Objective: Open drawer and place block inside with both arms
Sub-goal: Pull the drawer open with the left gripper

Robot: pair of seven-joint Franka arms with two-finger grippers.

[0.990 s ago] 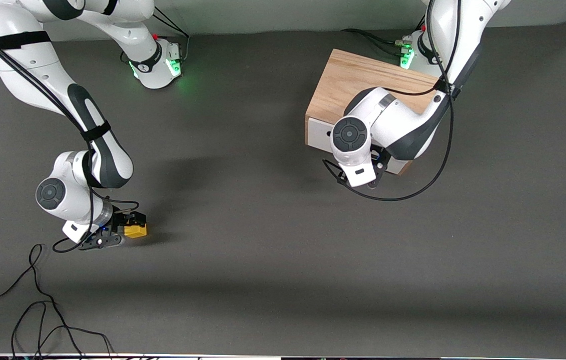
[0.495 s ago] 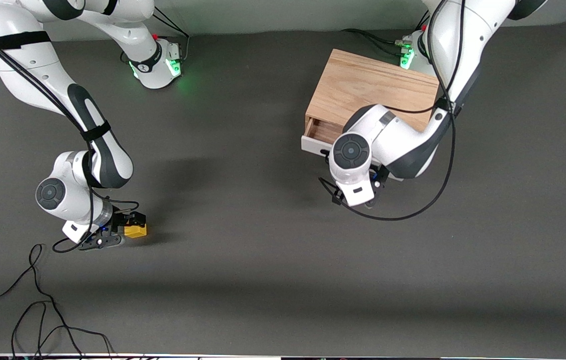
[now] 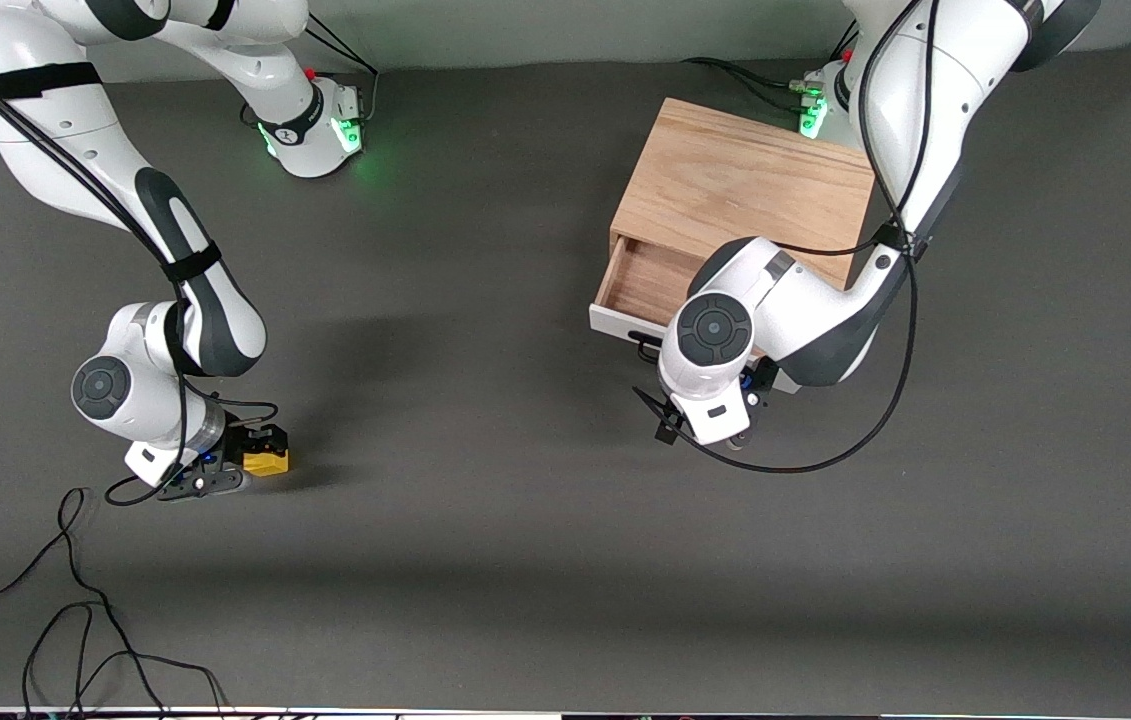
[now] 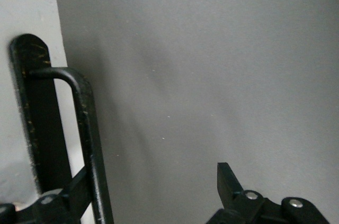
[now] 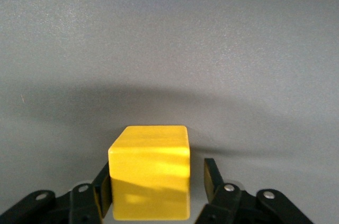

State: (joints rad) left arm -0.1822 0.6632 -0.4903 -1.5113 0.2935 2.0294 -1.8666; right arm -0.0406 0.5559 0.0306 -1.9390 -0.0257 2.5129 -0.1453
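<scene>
So the wide shallow drawer with the white front panel (image 3: 625,325) is pulled partway out of its light-oak wooden box (image 3: 740,185), light wood interior showing. The box sits on the dark grey bench (image 3: 485,560) at the left arm's end. The drawer's long axis runs across the box front, and the panel faces the front camera, angled a bit toward the right arm's end. The left claw (image 4: 143,192) is at the thin black bar handle (image 4: 87,128), fingers spread wide, one finger (image 4: 58,200) tucked against the bar and the other (image 4: 230,184) well clear of it, so it's hooking, not pinching.

At the right arm's end, the small yellow cube (image 3: 267,462) sits on the bench, nearer the front camera than the box. The right claw (image 5: 158,189) is down around it with fingers either side: one finger (image 5: 103,192) touches, the other (image 5: 212,179) shows a gap.
</scene>
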